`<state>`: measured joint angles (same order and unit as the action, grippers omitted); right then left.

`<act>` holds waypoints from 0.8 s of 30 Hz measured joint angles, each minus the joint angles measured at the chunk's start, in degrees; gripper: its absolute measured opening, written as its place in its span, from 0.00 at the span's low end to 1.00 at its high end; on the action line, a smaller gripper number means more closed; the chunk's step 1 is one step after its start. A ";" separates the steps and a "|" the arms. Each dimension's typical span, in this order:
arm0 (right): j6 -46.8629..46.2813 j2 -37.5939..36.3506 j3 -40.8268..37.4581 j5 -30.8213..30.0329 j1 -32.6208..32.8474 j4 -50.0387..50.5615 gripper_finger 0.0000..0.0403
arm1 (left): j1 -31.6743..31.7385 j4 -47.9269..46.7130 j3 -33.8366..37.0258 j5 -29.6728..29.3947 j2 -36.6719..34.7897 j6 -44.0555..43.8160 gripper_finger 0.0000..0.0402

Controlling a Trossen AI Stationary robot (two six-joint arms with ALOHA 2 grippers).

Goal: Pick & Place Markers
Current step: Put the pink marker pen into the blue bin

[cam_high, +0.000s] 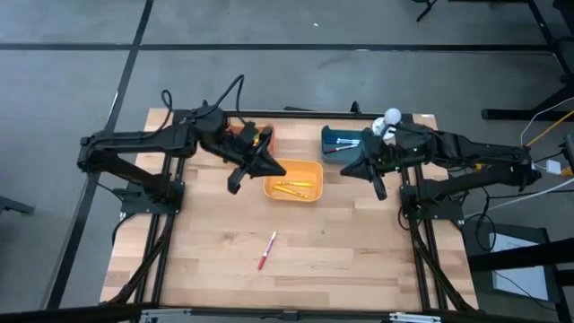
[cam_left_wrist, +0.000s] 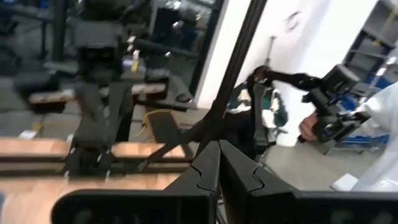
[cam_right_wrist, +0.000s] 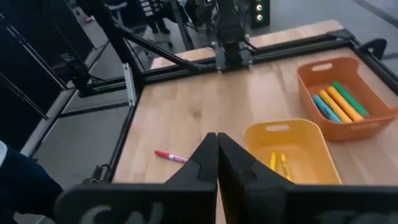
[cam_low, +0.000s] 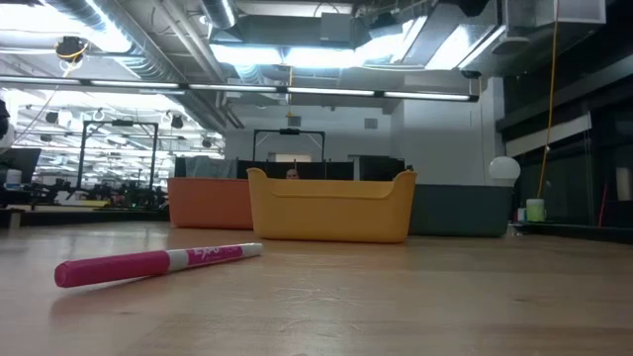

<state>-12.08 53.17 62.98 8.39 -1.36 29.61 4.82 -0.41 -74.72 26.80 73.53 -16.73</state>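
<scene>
Pink marker [cam_low: 158,261] is lying alone on open wood, tipped toward one o'clock, at my left gripper's [cam_high: 240,178] six o'clock; right gripper [cam_high: 380,189] is sitting farther. Both empty, pinched closed.

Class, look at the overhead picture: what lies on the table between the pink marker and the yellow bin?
Nothing. In the high view only bare wooden table separates the pink marker from the yellow bin; the low view shows the same.
</scene>
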 joint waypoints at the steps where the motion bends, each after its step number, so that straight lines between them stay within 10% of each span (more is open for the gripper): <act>1: 0.01 0.00 0.00 -0.28 0.48 -0.33 0.00 | -0.79 -1.61 0.00 -1.46 -0.61 0.00 0.01; 24: -7.43 0.00 0.02 -4.35 10.76 -9.23 0.00 | -17.30 -28.10 0.00 -26.17 -4.29 -11.94 0.01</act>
<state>-19.51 53.17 63.00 4.05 9.40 20.38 -12.49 -28.50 -74.72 0.63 69.25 -28.67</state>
